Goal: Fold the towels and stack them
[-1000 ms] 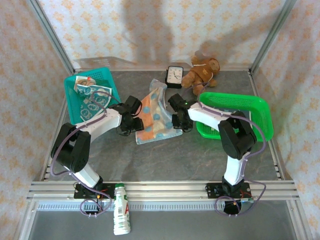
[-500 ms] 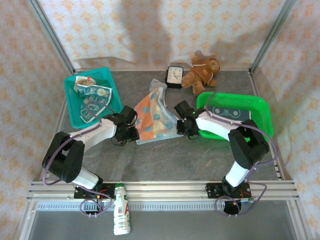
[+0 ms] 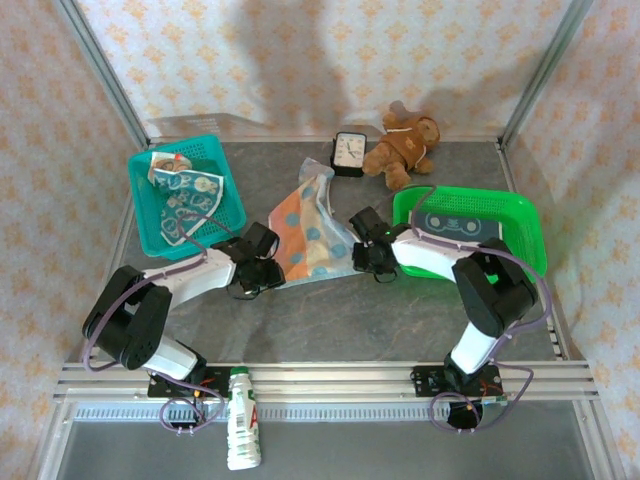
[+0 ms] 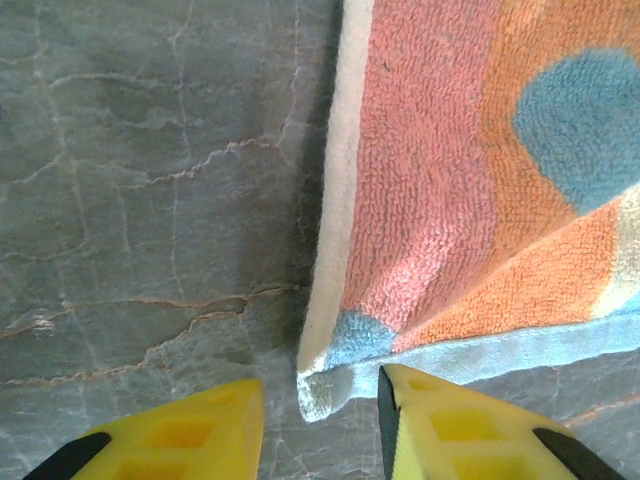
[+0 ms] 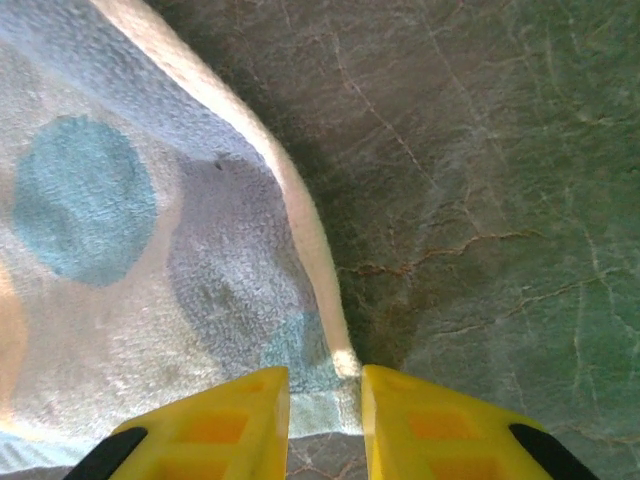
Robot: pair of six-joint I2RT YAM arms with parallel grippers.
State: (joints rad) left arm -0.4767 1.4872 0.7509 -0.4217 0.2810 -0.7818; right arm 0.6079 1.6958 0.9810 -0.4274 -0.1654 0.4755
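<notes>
An orange-and-blue dotted towel (image 3: 312, 225) lies rumpled on the grey marbled table (image 3: 340, 320) between the two grippers. Its near left corner sits in the gap of the left gripper (image 4: 320, 400), whose yellow fingers stand apart and do not press on the cloth. Its near right corner sits in the narrow gap of the right gripper (image 5: 325, 385). These fingers are close together, but it cannot be told whether they pinch the cloth.

To the right of the right gripper, a green basket (image 3: 533, 240) holds a dark navy towel (image 3: 462, 222) lying flat. To the left of and beyond the left gripper, a teal basket (image 3: 212, 155) holds crumpled printed towels (image 3: 185, 195). Beyond both grippers stand a small clock (image 3: 349, 152) and a brown teddy bear (image 3: 404, 143). Behind the left gripper, at the arm's base, lies a white bottle (image 3: 240, 430). Its label is too small to read.
</notes>
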